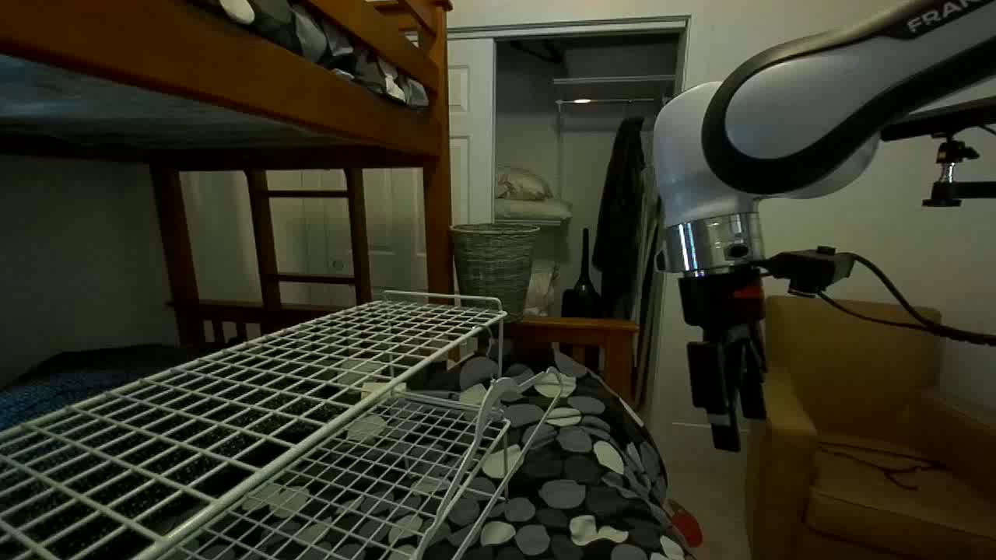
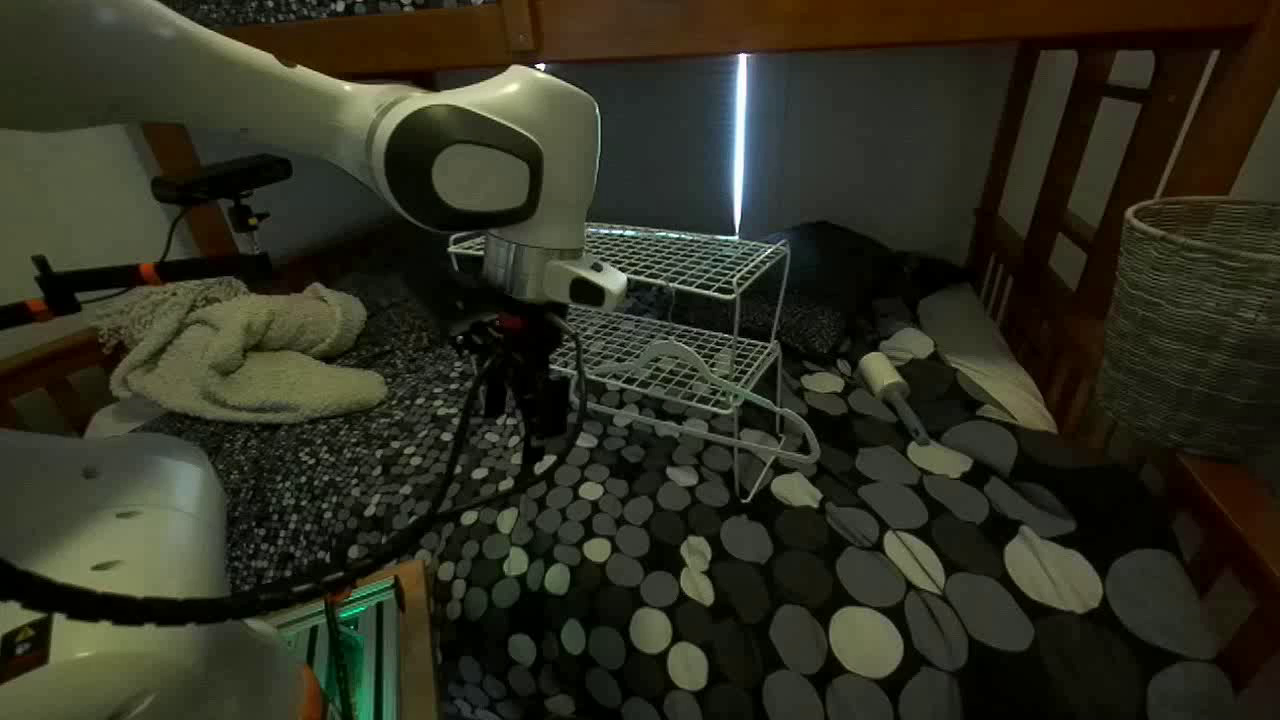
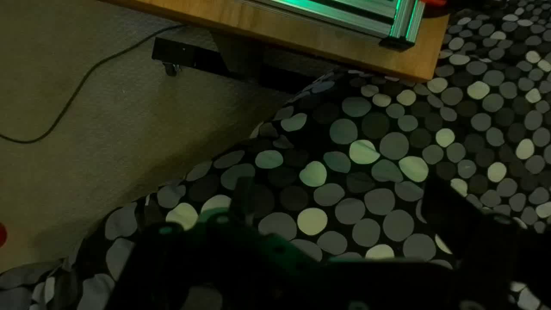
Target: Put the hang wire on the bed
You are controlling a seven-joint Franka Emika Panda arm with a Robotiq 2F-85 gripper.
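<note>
Where wire-grid shelving (image 1: 350,417) ends, a hanger (image 2: 680,350) arches.

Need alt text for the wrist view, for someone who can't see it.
An open, empty gripper hangs above a bed covered in grey and pale dots on black. Along the top, a wooden board carries a green-lit metal frame; at left, carpet crossed by a dark cable.

Clear bedding (image 3: 366,129) beneath my spread gripper (image 3: 342,193) and out to the floor-side edge of the bed (image 2: 820,640), white wire rack (image 2: 690,262) blocking me farther in, white hanger (image 2: 683,349) poking past its corner, upper bunk (image 2: 880,28) capping headroom there, wooden board (image 3: 310,36) crowding the bed's edge
</note>
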